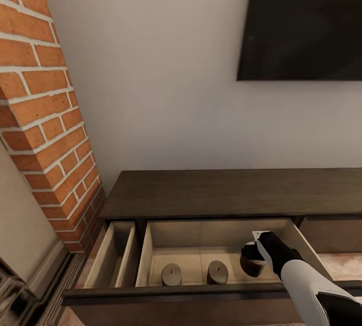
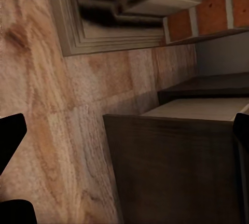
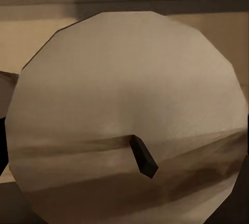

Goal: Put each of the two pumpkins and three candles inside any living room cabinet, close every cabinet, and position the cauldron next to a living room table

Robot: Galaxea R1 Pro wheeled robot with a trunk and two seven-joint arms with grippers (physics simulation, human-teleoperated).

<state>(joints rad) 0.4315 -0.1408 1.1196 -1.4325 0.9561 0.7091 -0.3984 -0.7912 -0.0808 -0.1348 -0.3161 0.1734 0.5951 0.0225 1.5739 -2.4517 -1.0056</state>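
Reaching into the open drawer (image 1: 151,250) of the cabinet (image 1: 226,193), right gripper (image 1: 253,258) grasping a third candle near the drawer's right wall, two candles (image 1: 171,274) standing at its front edge, left wrist view with left gripper (image 2: 124,172) fingers spread beside the drawer front, right wrist view with held candle's top (image 3: 124,94) and wick (image 3: 143,156) close up.

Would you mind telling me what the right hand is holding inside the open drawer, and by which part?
The right hand appears to hold a candle by its sides, wick end toward the wrist camera; the contact itself is hidden.

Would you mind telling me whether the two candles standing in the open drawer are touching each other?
Apart. The head view shows pale drawer floor between the left candle and the middle candle.
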